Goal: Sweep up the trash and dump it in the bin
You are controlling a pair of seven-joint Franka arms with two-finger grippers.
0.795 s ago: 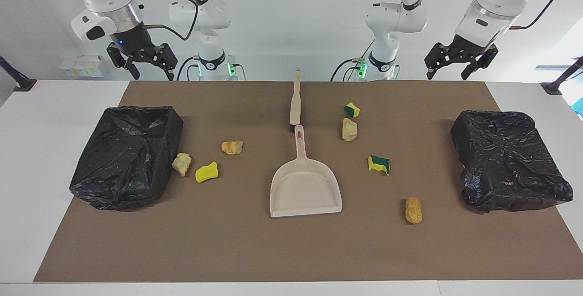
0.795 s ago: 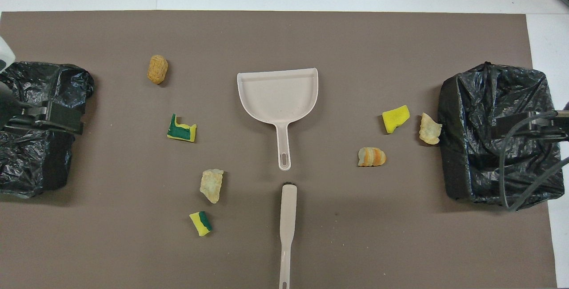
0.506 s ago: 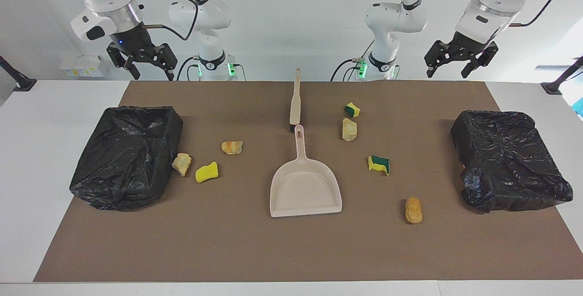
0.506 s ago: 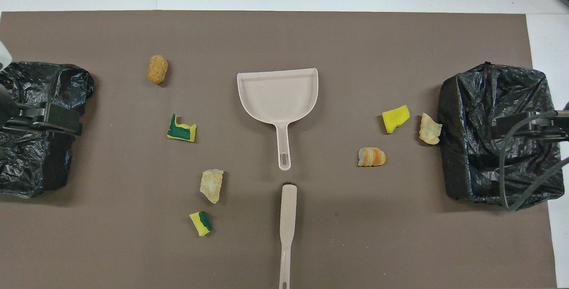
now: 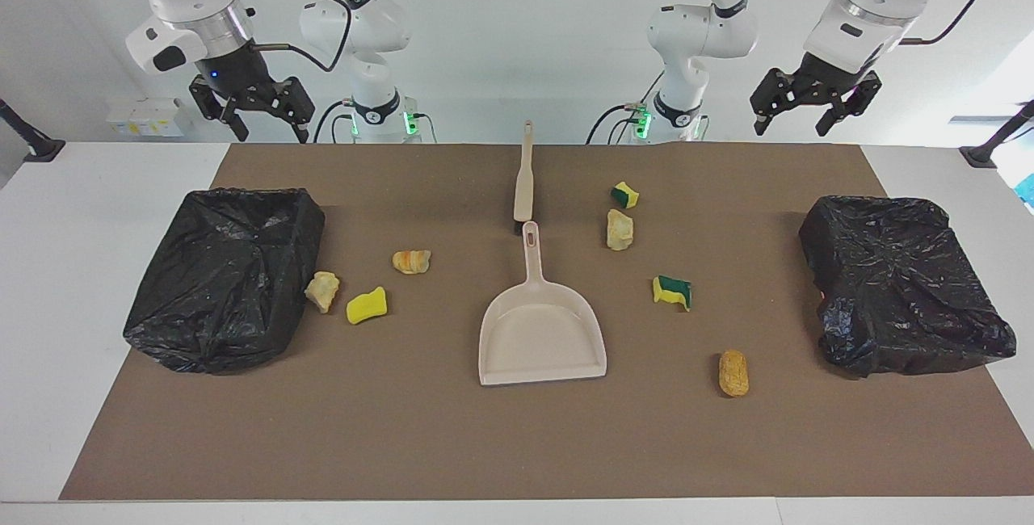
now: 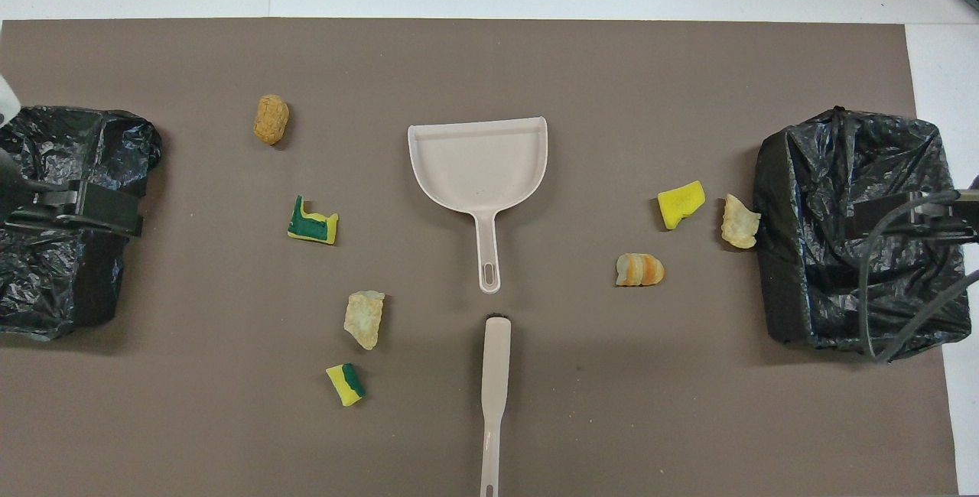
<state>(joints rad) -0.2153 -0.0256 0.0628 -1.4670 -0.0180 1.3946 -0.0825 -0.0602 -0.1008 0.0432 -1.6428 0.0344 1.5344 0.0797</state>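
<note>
From my console I see both arms held up in the air with nothing in them: the left gripper point(image 5: 805, 109) hangs with its fingers spread apart, above the bin at the left arm's end, and the right gripper point(image 5: 257, 115) hangs likewise, fingers apart, above the bin at the right arm's end. Two bins lined with black bags stand on the mat. The bin at the left arm's end point(image 5: 901, 283) is covered by crumpled plastic and I cannot see anything in it. The bin at the right arm's end point(image 5: 222, 275) shows a hollow in its liner, and I can make out no trash inside. The beige dustpan point(image 5: 541, 339) lies in the middle, its pan bare, handle pointing toward the robots, and the beige brush point(image 5: 523, 182) lies just nearer to the robots, in line with that handle. All the trash lies on the mat. Toward the right arm's end: a pale lump point(image 5: 322, 291) touching the bin's side, a yellow sponge piece point(image 5: 367, 305) just beside it, and a striped orange lump point(image 5: 411, 261). Toward the left arm's end: a small yellow-green sponge point(image 5: 624, 195), a pale tan lump point(image 5: 619, 229) near it, a green-and-yellow sponge point(image 5: 673, 291), and a tan bread-like lump point(image 5: 733, 372) farthest from the robots.
</note>
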